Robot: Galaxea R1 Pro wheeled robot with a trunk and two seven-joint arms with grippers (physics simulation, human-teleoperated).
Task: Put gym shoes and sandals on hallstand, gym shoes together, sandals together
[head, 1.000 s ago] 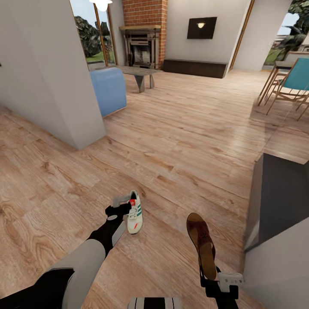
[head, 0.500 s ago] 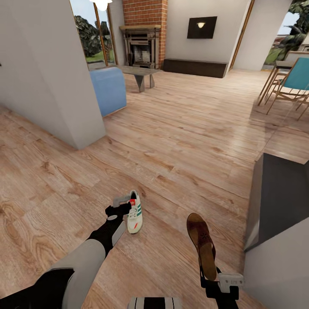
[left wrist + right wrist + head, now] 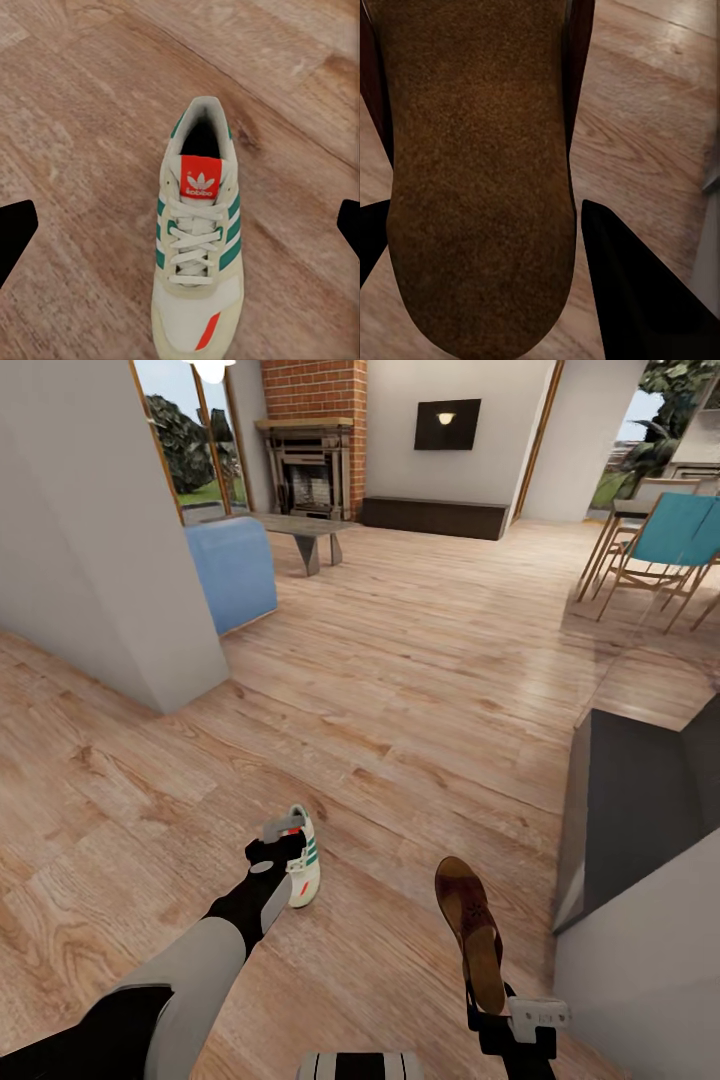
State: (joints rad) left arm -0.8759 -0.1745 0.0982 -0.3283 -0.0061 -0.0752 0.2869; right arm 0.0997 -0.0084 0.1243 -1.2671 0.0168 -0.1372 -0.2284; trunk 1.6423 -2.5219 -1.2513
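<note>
One white gym shoe (image 3: pixel 305 865) with green stripes lies upright on the wood plank corridor floor (image 3: pixel 400 690). My left gripper (image 3: pixel 278 838) hovers just above its heel side, open, and in the left wrist view its dark fingers (image 3: pixel 15 232) stand far apart on either side of the gym shoe (image 3: pixel 195 255). My right gripper (image 3: pixel 500 1010) is shut on the heel end of a dark brown sandal (image 3: pixel 470 925), held off the floor with the toe pointing away. The sandal's tan footbed (image 3: pixel 472 172) sits between the right fingers (image 3: pixel 637 292). The other gym shoe and sandal are out of view.
A dark grey panel (image 3: pixel 630 820) and a light grey surface (image 3: pixel 650 980) stand close on my right. A white wall corner (image 3: pixel 110 560) is at the left, with a blue sofa (image 3: pixel 230 570) behind it. Chairs (image 3: pixel 660 550) and a fireplace (image 3: pixel 305 470) lie far ahead.
The whole head view has shifted a little to the left, so the camera has moved. The gym shoe now sits more under my left gripper. The right gripper keeps the sandal.
</note>
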